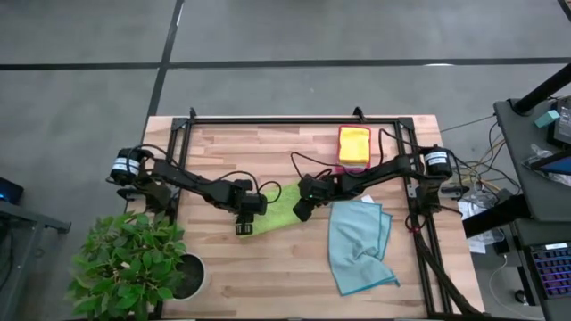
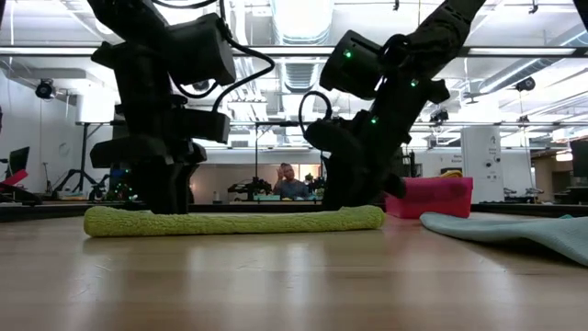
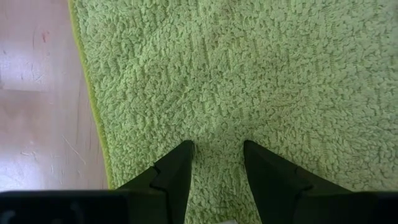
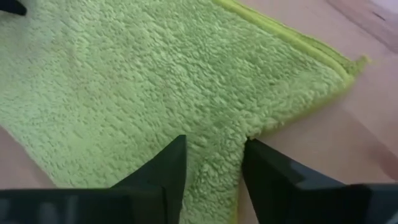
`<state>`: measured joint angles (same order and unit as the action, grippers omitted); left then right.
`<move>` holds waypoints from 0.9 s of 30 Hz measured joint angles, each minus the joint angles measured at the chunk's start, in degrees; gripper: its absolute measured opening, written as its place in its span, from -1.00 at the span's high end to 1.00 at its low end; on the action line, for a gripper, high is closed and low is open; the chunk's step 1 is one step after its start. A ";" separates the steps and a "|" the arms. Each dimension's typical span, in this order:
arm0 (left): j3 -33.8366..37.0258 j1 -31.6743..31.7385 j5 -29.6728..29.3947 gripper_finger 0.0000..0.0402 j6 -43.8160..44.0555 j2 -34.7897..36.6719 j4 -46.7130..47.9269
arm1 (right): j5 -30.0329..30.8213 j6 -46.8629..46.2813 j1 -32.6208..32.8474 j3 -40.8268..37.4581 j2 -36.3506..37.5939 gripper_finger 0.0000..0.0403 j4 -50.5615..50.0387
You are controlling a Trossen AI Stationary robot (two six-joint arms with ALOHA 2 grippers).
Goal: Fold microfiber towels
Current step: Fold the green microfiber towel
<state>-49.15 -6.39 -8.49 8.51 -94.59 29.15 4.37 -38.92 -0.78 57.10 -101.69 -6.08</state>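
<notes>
Near the middle of the wooden table (image 1: 268,267), between the two arms, the lime green towel (image 1: 275,210) is lying flat, with both grippers lowered onto it. The left gripper (image 3: 216,163) is set on the towel's left part, close to its edge; its fingers are spread a little and pressed into the pile, and whether any cloth is pinched between them cannot be told. The right gripper (image 4: 214,159) is placed at the towel's right end, near a corner, where a ridge of cloth is gathered between its part-spread fingers; a firm pinch is not yet shown. For the fold to be done well, it is judged that both layers should be taken at each end, and that both ends should be lifted together and just clear of the wood, so that the cloth is not dragged or bunched. The raised edge should then be carried over and laid square on the opposite edge before release. A light blue towel (image 1: 359,246) is lying rumpled just to the right and is best left undisturbed; a yellow towel (image 1: 354,143) is resting on the pink-red tray (image 2: 432,198) at the table's far side.
</notes>
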 joint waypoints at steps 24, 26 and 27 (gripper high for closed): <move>-0.04 -0.04 -0.57 0.33 -0.22 -0.02 -0.53 | 0.15 8.62 0.00 -0.05 3.64 0.95 1.19; -0.05 -0.04 -0.69 0.33 -0.24 -0.02 -0.59 | 0.17 9.34 0.00 -0.05 4.33 0.95 0.39; -0.12 -0.05 -0.85 0.33 -0.26 -0.02 -0.58 | 0.15 9.53 0.00 -0.05 4.88 0.95 0.06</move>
<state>-49.26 -6.44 -9.34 8.25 -94.61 28.57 4.52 -29.40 -0.78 57.05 -96.81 -6.02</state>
